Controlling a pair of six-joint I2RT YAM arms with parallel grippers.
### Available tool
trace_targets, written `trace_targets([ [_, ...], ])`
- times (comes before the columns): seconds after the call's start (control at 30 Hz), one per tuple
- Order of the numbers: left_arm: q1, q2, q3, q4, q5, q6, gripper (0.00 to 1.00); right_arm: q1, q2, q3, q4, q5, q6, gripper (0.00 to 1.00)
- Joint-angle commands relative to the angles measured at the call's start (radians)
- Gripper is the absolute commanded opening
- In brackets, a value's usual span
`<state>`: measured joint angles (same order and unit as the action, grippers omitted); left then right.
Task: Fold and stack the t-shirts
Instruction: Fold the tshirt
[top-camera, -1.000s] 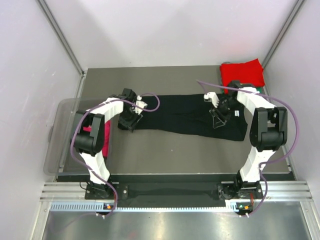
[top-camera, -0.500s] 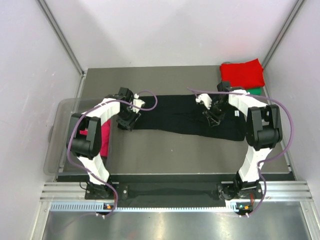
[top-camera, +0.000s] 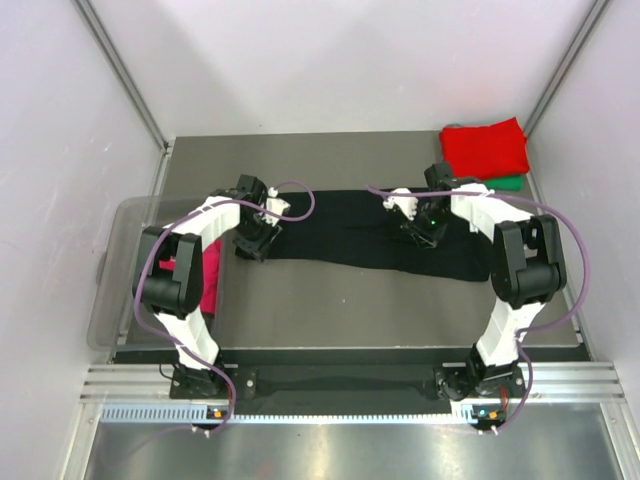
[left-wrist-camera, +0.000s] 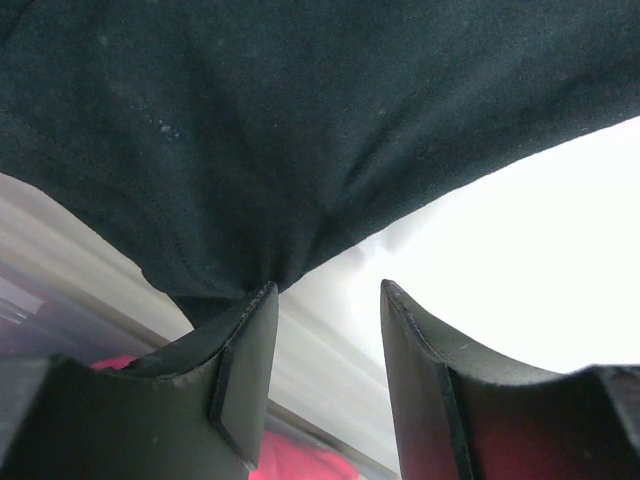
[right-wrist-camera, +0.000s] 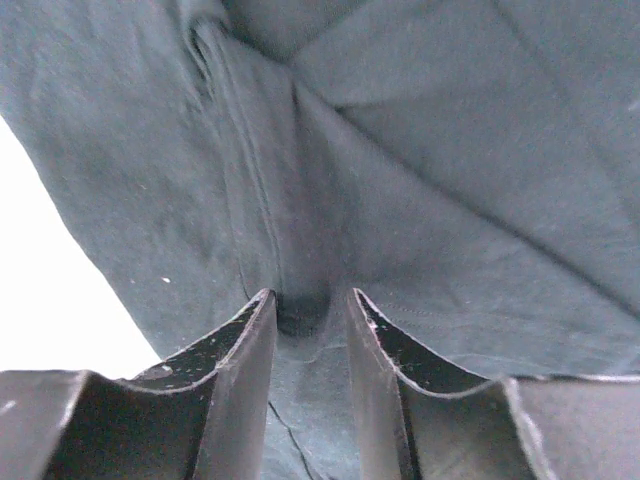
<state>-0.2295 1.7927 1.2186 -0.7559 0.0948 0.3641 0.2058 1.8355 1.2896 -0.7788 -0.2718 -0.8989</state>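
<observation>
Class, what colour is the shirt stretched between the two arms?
Black shirt; top view shows it best.

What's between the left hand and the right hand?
Only the black t-shirt, lying flat from the left hand to the right hand; the top view shows it.

my left arm (top-camera: 210, 213) and my right arm (top-camera: 485, 205) are built alike: smooth white shells along the links and bulky black housings at the joints. each stands on a small black base (top-camera: 195, 380). a purple cable (top-camera: 312, 200) runs the length of the left arm, thin and glossy, and a second purple cable (top-camera: 582, 265) runs along the right. my left pincer (left-wrist-camera: 328, 290) has two matte black fingers (left-wrist-camera: 245, 370), wedge-shaped, with flat inner faces and bevelled edges. my right pincer (right-wrist-camera: 307, 297) is made the same, and its black fingers (right-wrist-camera: 235, 370) are scuffed pale grey along their edges.
</observation>
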Motion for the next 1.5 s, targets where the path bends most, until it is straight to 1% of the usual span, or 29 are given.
trace_targets([
  [0.0, 0.004, -0.021, 0.002, 0.018, 0.029, -0.010, 0.50, 0.052, -0.065, 0.036, 0.032, 0.046, 0.008, 0.36],
  [0.07, 0.004, -0.021, 0.004, 0.020, 0.033, -0.011, 0.50, 0.056, -0.070, 0.043, 0.030, 0.051, 0.009, 0.36],
  [0.23, 0.004, -0.023, -0.004, 0.021, 0.036, -0.007, 0.50, 0.061, -0.062, 0.048, 0.029, 0.065, 0.011, 0.23],
  [0.27, 0.004, -0.024, -0.005, 0.021, 0.036, -0.007, 0.50, 0.063, -0.059, 0.050, 0.029, 0.065, 0.012, 0.23],
  [0.33, 0.004, -0.027, -0.005, 0.021, 0.036, -0.005, 0.50, 0.061, -0.052, 0.054, 0.020, 0.071, 0.018, 0.25],
  [0.4, 0.004, -0.026, -0.007, 0.020, 0.034, -0.007, 0.50, 0.063, -0.051, 0.057, 0.007, 0.069, 0.021, 0.31],
  [0.6, 0.004, -0.019, -0.002, 0.015, 0.037, -0.008, 0.50, 0.063, -0.085, 0.030, -0.004, 0.080, 0.015, 0.33],
  [0.87, 0.004, -0.019, -0.005, 0.015, 0.033, -0.011, 0.50, 0.063, -0.058, 0.010, -0.013, 0.089, 0.011, 0.33],
  [1.1, 0.004, -0.013, -0.004, 0.013, 0.028, -0.007, 0.50, 0.063, -0.022, 0.019, -0.019, 0.097, 0.015, 0.31],
  [1.33, 0.004, -0.006, -0.004, 0.015, 0.026, -0.008, 0.50, 0.061, -0.005, 0.020, -0.034, 0.098, 0.015, 0.31],
  [1.43, 0.004, -0.007, -0.004, 0.015, 0.023, -0.008, 0.50, 0.061, -0.001, 0.019, -0.033, 0.100, 0.014, 0.30],
  [1.47, 0.004, -0.006, -0.005, 0.015, 0.023, -0.007, 0.50, 0.061, -0.001, 0.019, -0.034, 0.100, 0.014, 0.28],
])
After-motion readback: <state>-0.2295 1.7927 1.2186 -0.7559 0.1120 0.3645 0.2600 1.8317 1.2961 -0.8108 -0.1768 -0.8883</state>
